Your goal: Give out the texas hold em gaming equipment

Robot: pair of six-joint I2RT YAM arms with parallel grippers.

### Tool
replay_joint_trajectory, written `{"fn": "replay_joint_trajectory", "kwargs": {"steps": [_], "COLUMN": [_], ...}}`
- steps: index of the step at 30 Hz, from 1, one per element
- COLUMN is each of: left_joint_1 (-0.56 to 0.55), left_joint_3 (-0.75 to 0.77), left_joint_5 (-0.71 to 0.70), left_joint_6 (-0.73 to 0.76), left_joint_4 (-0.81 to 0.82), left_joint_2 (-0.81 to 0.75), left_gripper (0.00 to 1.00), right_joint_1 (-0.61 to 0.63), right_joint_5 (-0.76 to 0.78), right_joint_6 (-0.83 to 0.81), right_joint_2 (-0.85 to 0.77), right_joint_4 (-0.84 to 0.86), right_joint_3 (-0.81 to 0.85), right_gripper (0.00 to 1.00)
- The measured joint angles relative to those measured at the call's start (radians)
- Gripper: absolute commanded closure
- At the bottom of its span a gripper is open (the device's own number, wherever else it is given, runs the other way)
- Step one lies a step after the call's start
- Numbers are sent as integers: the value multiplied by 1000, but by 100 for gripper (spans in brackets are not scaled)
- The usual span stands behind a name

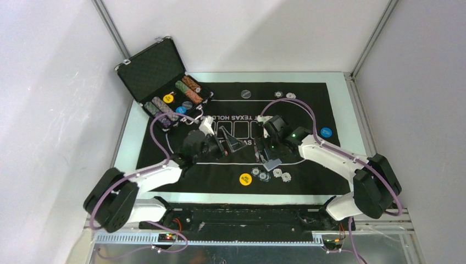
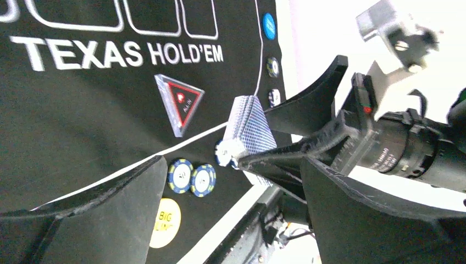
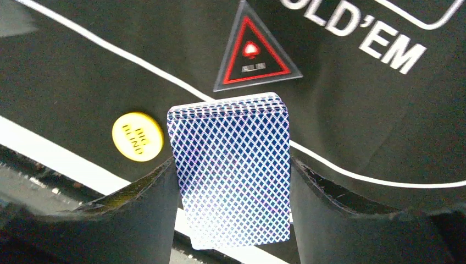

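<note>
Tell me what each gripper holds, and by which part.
The right gripper clamps the deck of blue-backed playing cards by its two long edges, one finger on each. The left gripper stands open and holds nothing.

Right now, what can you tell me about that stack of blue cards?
The card deck is a neat, thick stack with blue-and-white diamond-patterned backs and pale edges. The right tool pinches it by its two long sides, tilted, seemingly lifted off the black mat. It hangs over the mat's white line, near the red-black triangle marker and the yellow Big Blind disc. Only the tool seems to touch it.
</note>
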Motion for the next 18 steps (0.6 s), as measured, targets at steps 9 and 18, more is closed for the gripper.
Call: {"fn": "replay_joint_trajectory", "kwargs": {"steps": [9, 18], "left_joint_1": [-2, -24], "left_joint_3": [18, 58], "left_joint_5": [208, 298], "left_joint_6": [-103, -154], "left_joint_4": [217, 310], "left_joint_2": [224, 353], "left_gripper": [2, 2], "right_joint_1": [33, 41], "right_joint_5": [-75, -114], "right_joint_6": [-42, -58], "right_joint_2": [-5, -32], "right_joint_4": [-45, -60], "right_joint_3": [51, 71], "right_gripper": [100, 100]}}
